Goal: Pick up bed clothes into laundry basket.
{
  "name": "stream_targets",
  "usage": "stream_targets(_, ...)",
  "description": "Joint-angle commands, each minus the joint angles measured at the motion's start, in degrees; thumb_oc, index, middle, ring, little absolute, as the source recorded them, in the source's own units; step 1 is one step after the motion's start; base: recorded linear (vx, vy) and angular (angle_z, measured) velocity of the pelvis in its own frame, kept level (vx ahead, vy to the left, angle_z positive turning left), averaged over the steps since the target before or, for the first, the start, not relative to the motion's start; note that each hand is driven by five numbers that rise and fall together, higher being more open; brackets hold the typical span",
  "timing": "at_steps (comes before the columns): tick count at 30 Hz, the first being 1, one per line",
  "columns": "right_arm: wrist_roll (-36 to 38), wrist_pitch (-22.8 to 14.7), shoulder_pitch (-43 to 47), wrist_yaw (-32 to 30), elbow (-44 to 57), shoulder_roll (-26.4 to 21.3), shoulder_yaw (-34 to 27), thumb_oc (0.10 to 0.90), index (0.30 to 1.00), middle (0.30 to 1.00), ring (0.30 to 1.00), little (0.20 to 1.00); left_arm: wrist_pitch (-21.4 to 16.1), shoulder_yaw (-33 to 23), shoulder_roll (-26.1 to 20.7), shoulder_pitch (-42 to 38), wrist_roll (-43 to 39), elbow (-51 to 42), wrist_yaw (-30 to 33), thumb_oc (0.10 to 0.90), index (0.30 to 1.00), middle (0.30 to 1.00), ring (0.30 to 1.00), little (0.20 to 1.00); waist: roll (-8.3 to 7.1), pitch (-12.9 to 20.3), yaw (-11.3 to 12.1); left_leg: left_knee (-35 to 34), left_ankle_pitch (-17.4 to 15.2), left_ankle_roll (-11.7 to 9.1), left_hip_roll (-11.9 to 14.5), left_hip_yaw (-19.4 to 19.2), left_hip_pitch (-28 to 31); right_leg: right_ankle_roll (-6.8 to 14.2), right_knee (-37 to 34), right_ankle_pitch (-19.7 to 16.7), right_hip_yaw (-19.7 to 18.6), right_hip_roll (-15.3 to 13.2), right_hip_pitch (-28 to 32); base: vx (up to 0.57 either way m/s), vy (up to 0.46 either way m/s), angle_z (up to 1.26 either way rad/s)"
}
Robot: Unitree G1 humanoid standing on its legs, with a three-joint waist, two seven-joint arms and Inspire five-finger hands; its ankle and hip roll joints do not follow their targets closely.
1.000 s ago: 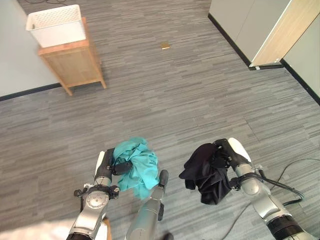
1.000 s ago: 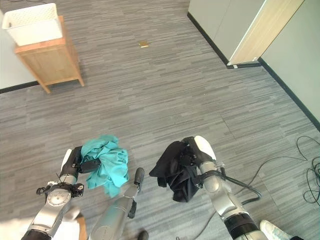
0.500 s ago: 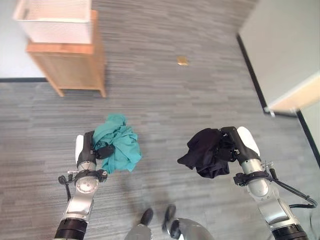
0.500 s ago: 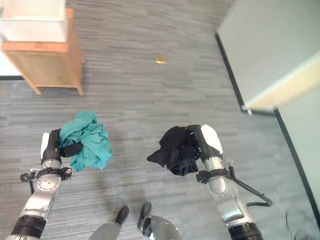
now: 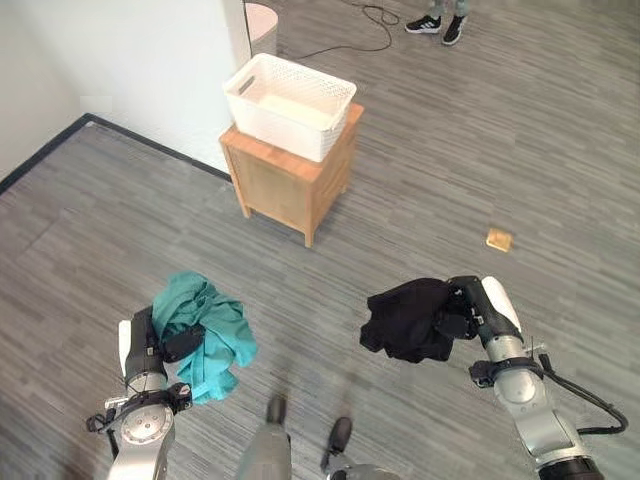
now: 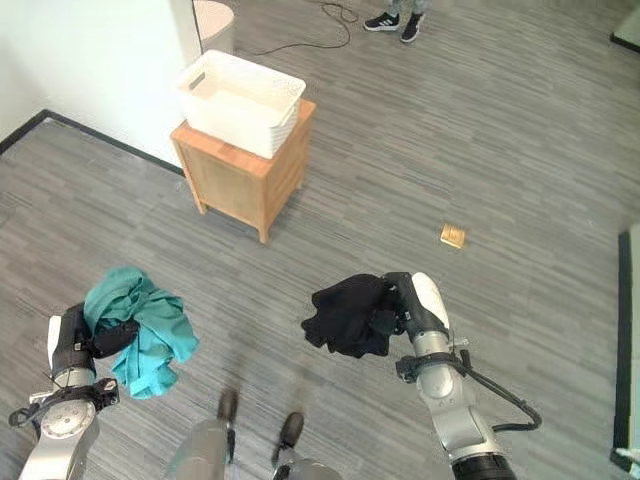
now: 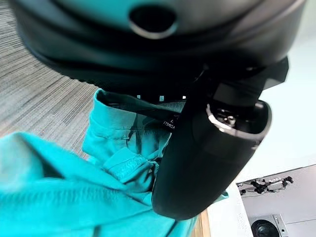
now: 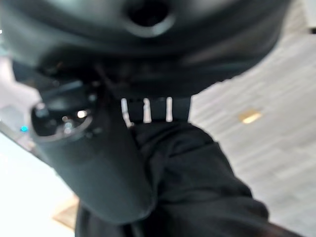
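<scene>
Risk of drops en route: teal garment (image 5: 203, 335) bunched in clenched left hand (image 5: 150, 345), black garment (image 5: 405, 318) in clenched right hand (image 5: 470, 312), trailing folds, white laundry basket (image 5: 290, 104) well ahead atop wooden cabinet (image 5: 295, 180).

Each robot hand (image 6: 415, 310) grips bunched clothes (image 6: 350, 315); basket (image 6: 240, 103) tops cabinet (image 6: 240, 180).

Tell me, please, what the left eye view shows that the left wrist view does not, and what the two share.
The left eye view adds the white laundry basket on the wooden stand, the right robot hand closed on a black garment, and a person's shoes across the floor. The left wrist view adds a close look at the thumb pressed into the cloth folds. Both show the left robot hand gripping the teal garment.
</scene>
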State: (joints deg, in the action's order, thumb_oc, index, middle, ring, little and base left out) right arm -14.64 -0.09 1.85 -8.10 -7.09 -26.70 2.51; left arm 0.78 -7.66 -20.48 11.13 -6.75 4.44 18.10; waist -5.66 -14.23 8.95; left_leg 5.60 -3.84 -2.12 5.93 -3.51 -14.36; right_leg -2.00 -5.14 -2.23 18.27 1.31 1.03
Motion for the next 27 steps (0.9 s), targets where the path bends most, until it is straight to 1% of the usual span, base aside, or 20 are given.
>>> stream_targets(1,-0.1,-3.0,2.0,-3.9,3.0,-5.5,-3.7,0.400,0.300,0.300,0.300,0.300,-8.9,-2.0,-4.4,-6.9,-0.1,-4.6,1.6,0.400,0.300,0.300,0.300,0.300,2.02,6.2,-1.6,-9.4,4.8,-2.7,0.6,2.2,10.8,10.8,3.1,2.4,2.6,-11.2,2.1,0.12,0.021,0.00)
stream_targets(3,0.9,-3.0,3.1,-4.3,2.1,-5.4,-3.8,0.400,0.300,0.300,0.300,0.300,-9.3,-1.6,-4.9,-7.7,-0.7,-4.0,1.1,0.400,0.300,0.300,0.300,0.300,1.51,6.1,-1.9,-3.0,3.4,-3.1,0.8,2.0,10.3,9.9,3.2,3.8,1.7,-11.3,3.0,0.16,0.035,-0.11)
stream_targets(4,1.1,-3.0,4.2,-4.7,2.2,-5.8,-3.5,0.400,0.300,0.300,0.300,0.300,-9.8,-1.1,-5.5,-8.8,-1.7,-3.6,1.1,0.400,0.300,0.300,0.300,0.300,1.16,3.8,-1.1,7.1,4.1,-4.6,0.9,2.6,5.0,8.7,3.3,5.0,1.5,-11.6,4.2,0.08,0.014,0.05)
stream_targets(5,1.1,-3.0,4.4,-4.7,2.1,-5.8,-3.6,0.400,0.300,0.300,0.300,0.300,-9.8,-1.1,-5.5,-9.1,-1.7,-3.5,1.1,0.400,0.300,0.300,0.300,0.300,1.21,3.7,-1.2,8.0,4.1,-4.6,0.8,2.8,4.2,8.6,3.3,4.7,1.7,-11.6,3.9,-0.07,-0.025,0.12)
stream_targets(6,1.1,-3.1,5.5,-5.0,2.2,-6.1,-3.1,0.400,0.300,0.300,0.300,0.300,-10.1,-0.4,-5.8,-10.3,-2.4,-3.1,1.4,0.400,0.300,0.300,0.300,0.300,0.98,2.2,-0.2,15.5,6.7,-6.3,1.1,3.9,-0.8,7.9,3.0,5.2,1.7,-11.4,4.4,0.07,0.028,0.12)
stream_targets(7,1.5,-3.0,6.7,-5.5,2.0,-6.9,-2.8,0.400,0.300,0.300,0.300,0.300,-10.3,0.0,-5.9,-11.2,-3.2,-2.4,1.8,0.400,0.300,0.300,0.300,0.300,0.36,1.7,1.1,15.6,5.8,-6.0,1.1,3.4,-4.1,8.2,1.6,5.8,1.7,-11.1,6.2,0.19,0.073,0.08)
stream_targets(9,1.6,-2.6,7.2,-5.6,1.8,-7.3,-2.6,0.400,0.300,0.300,0.300,0.300,-10.2,0.1,-5.9,-11.3,-3.3,-2.1,1.9,0.400,0.300,0.300,0.300,0.300,0.00,1.8,1.9,13.1,4.7,-5.3,1.4,2.5,-5.8,9.1,0.5,6.1,1.6,-11.4,7.3,0.34,0.188,-0.01)
stream_targets(10,1.2,-2.6,7.5,-5.7,0.9,-7.8,-1.8,0.400,0.300,0.300,0.300,0.300,-9.3,0.4,-5.8,-10.1,-2.9,-2.4,1.4,0.400,0.300,0.300,0.300,0.300,0.80,3.1,3.6,0.9,8.0,-4.6,2.3,3.0,-5.9,10.7,0.1,7.7,0.5,-10.7,9.2,0.49,0.351,-0.09)
stream_targets(11,0.9,-2.6,8.1,-5.5,0.6,-8.1,-1.3,0.400,0.300,0.300,0.300,0.300,-9.0,0.6,-6.0,-9.3,-2.4,-2.5,1.1,0.400,0.300,0.300,0.300,0.300,1.18,3.6,4.6,-4.0,9.0,-4.6,2.2,3.6,-7.2,11.4,0.1,8.5,0.0,-10.7,10.1,0.49,0.343,-0.10)
stream_targets(13,0.0,-2.4,10.2,-6.0,-1.0,-9.0,0.0,0.400,0.300,0.300,0.300,0.300,-8.5,0.9,-6.2,-8.8,-1.7,-2.1,1.8,0.400,0.300,0.300,0.300,0.300,0.65,4.3,6.2,-9.2,11.5,-5.9,4.2,3.4,-10.3,13.1,0.1,10.1,-0.4,-12.7,12.8,0.41,0.416,-0.24)
stream_targets(15,-0.2,-2.6,10.5,-4.8,-0.2,-9.6,1.0,0.400,0.300,0.300,0.300,0.300,-8.8,0.7,-6.0,-7.8,-1.7,-2.4,1.4,0.400,0.300,0.300,0.300,0.300,0.81,5.7,6.8,-10.0,10.6,-5.9,3.8,4.5,-9.3,14.0,0.1,9.6,-1.1,-13.4,13.2,0.42,0.497,-0.57)
stream_targets(16,-2.6,-2.5,10.5,-4.0,0.7,-8.6,1.1,0.400,0.300,0.300,0.300,0.300,-8.7,0.1,-5.8,-6.4,-1.4,-3.1,0.5,0.400,0.300,0.300,0.300,0.300,0.41,6.7,7.7,-9.5,14.5,-5.9,2.7,6.4,-7.3,15.3,0.2,8.2,-1.9,-14.9,14.4,0.30,0.331,-0.77)
stream_targets(17,-2.6,-2.5,10.5,-4.0,0.7,-8.6,1.1,0.400,0.300,0.300,0.300,0.300,-8.7,0.0,-5.9,-6.3,-1.4,-3.2,0.5,0.400,0.300,0.300,0.300,0.300,0.35,6.7,7.7,-9.5,14.5,-5.9,2.7,6.4,-7.3,15.4,0.2,8.2,-1.9,-15.0,14.5,0.53,0.629,-0.86)
stream_targets(18,-2.8,-2.9,10.6,-3.9,2.2,-7.6,1.0,0.400,0.300,0.300,0.300,0.300,-8.5,0.1,-6.7,-5.4,-0.3,-2.9,0.0,0.400,0.300,0.300,0.300,0.300,-1.54,6.9,7.7,-8.4,13.8,-4.4,0.9,6.1,-4.3,17.0,5.8,0.4,-2.4,-19.5,13.9,0.30,0.394,-0.49)
stream_targets(20,-3.0,-3.7,10.0,-3.6,6.1,-6.2,0.7,0.400,0.300,0.300,0.300,0.300,-7.9,0.7,-7.5,-5.6,0.0,-2.0,0.3,0.400,0.300,0.300,0.300,0.300,-2.55,6.2,6.9,-7.2,12.0,-2.2,-0.6,5.8,-0.8,17.0,13.1,-10.2,-4.2,-22.4,11.1,0.27,0.371,-0.32)
stream_targets(22,-3.3,-4.3,11.0,-4.0,8.5,-6.0,1.1,0.400,0.300,0.300,0.300,0.300,-7.8,0.9,-8.0,-5.3,-0.1,-1.9,0.2,0.400,0.300,0.300,0.300,0.300,-1.96,6.2,6.4,-7.6,11.3,-1.2,-0.4,6.2,1.0,16.4,17.9,-11.9,-5.0,-22.6,9.3,0.25,0.371,-0.14)
stream_targets(23,-3.7,-5.6,12.5,-5.2,12.4,-5.4,0.8,0.400,0.300,0.300,0.300,0.300,-7.8,1.5,-8.1,-5.8,0.6,-1.9,0.5,0.400,0.300,0.300,0.300,0.300,0.14,6.1,4.6,-9.1,10.5,0.4,0.0,8.3,4.1,14.7,28.6,-12.2,-8.1,-19.3,4.3,0.32,0.453,-0.18)
stream_targets(24,-3.7,-5.6,12.5,-5.2,12.4,-5.5,0.8,0.400,0.300,0.300,0.300,0.300,-7.8,1.5,-8.1,-5.8,0.6,-1.9,0.5,0.400,0.300,0.300,0.300,0.300,0.19,6.2,4.7,-9.1,10.5,0.3,0.1,8.3,4.0,14.7,28.7,-12.2,-8.2,-19.2,4.1,0.54,0.577,0.29)
stream_targets(25,-4.7,-6.6,15.0,-6.4,15.5,-6.1,0.0,0.400,0.300,0.300,0.300,0.300,-7.9,3.2,-8.4,-7.1,1.5,-1.9,0.5,0.400,0.300,0.300,0.300,0.300,1.73,6.1,2.3,-10.1,9.2,1.5,-0.3,10.2,7.1,13.3,36.5,-6.9,-9.7,-13.3,-1.6,0.44,0.372,0.55)
stream_targets(27,-5.2,-7.0,17.9,-7.6,18.9,-7.0,-0.9,0.400,0.300,0.300,0.300,0.300,-8.0,4.3,-8.4,-8.1,1.8,-1.6,0.6,0.400,0.300,0.300,0.300,0.300,2.54,5.3,0.7,-10.3,8.3,1.3,0.0,11.2,9.8,12.9,38.2,-2.1,-7.5,-10.7,-7.0,0.38,0.262,0.75)
